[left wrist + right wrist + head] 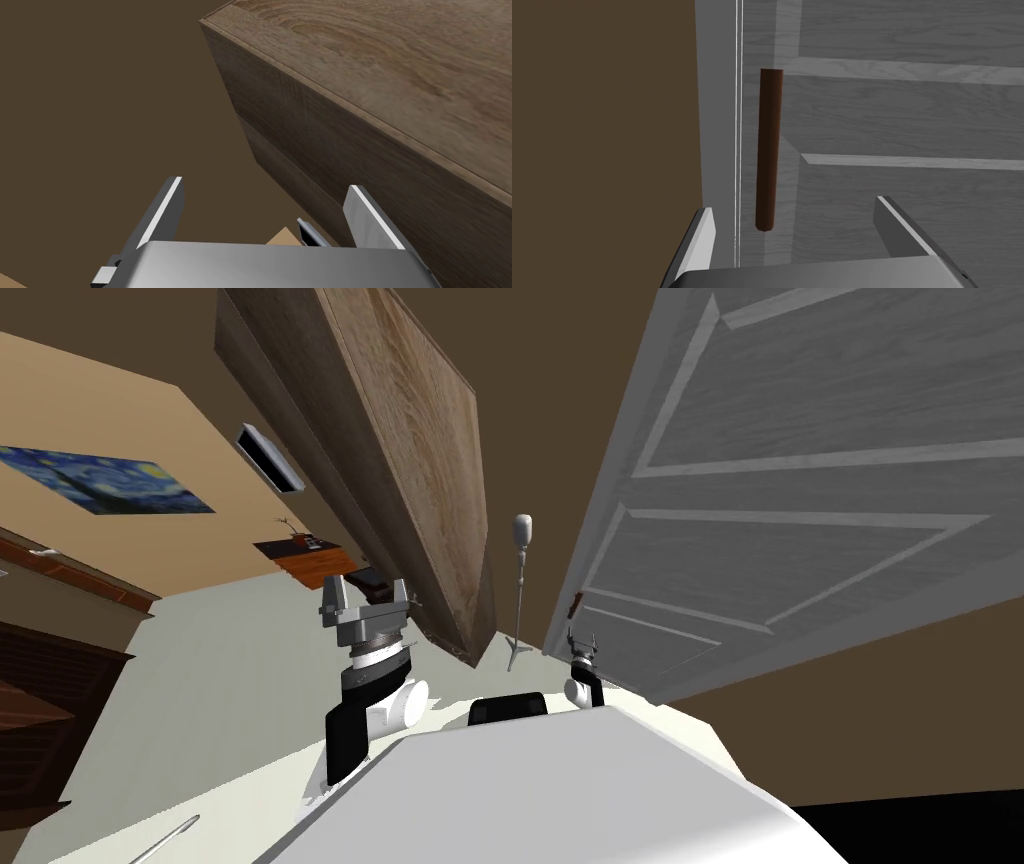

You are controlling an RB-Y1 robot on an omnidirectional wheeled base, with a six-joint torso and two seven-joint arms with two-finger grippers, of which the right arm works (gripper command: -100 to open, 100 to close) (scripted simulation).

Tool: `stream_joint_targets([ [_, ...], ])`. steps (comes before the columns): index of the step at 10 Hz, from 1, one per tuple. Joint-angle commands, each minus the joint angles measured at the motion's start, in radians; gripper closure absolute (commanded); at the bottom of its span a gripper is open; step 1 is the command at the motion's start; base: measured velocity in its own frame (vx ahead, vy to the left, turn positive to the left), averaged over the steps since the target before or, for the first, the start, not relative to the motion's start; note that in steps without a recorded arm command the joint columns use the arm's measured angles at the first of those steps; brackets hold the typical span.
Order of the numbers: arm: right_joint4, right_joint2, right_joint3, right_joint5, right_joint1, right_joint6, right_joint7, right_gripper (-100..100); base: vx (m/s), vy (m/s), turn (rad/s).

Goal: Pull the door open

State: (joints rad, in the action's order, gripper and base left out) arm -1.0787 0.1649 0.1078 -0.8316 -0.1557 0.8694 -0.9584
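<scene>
A grey panelled door (800, 508) fills the right of the head view and is still shut. Its dark brown bar handle (768, 150) runs along the door's free edge in the right wrist view; in the head view the handle (574, 606) shows small. My right gripper (794, 220) is open, a short way in front of the handle's near end, which lies between the lines of its fingers without touching them. In the head view the right gripper (582, 646) sits just below the handle. My left gripper (364, 596) is open and empty, raised beside a wooden cabinet (380, 115).
The tall wooden cabinet (400, 458) stands close on the left of the door. A floor lamp (521, 588) stands between cabinet and door. A small brown table (305, 556) and a painting (105, 480) lie at the far left wall.
</scene>
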Motion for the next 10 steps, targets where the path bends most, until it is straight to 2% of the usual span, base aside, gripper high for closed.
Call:
stream_joint_targets([
  [1, 0.041, 0.003, 0.001, -0.035, 0.011, 0.007, -0.033, -100, 0.086, -0.075, 0.197],
  [5, 0.144, 0.011, 0.004, -0.113, 0.040, 0.027, -0.109, -100, 0.103, -0.101, 0.206],
  [6, 0.138, 0.010, 0.004, -0.101, 0.042, 0.026, -0.098, -100, 0.050, -0.045, 0.037],
  [7, 0.172, 0.021, 0.002, -0.104, 0.062, 0.028, -0.120, -100, -0.012, -0.011, 0.084],
  [10, 0.225, 0.040, 0.001, -0.106, 0.093, 0.031, -0.151, -100, -0.034, -0.001, 0.057],
])
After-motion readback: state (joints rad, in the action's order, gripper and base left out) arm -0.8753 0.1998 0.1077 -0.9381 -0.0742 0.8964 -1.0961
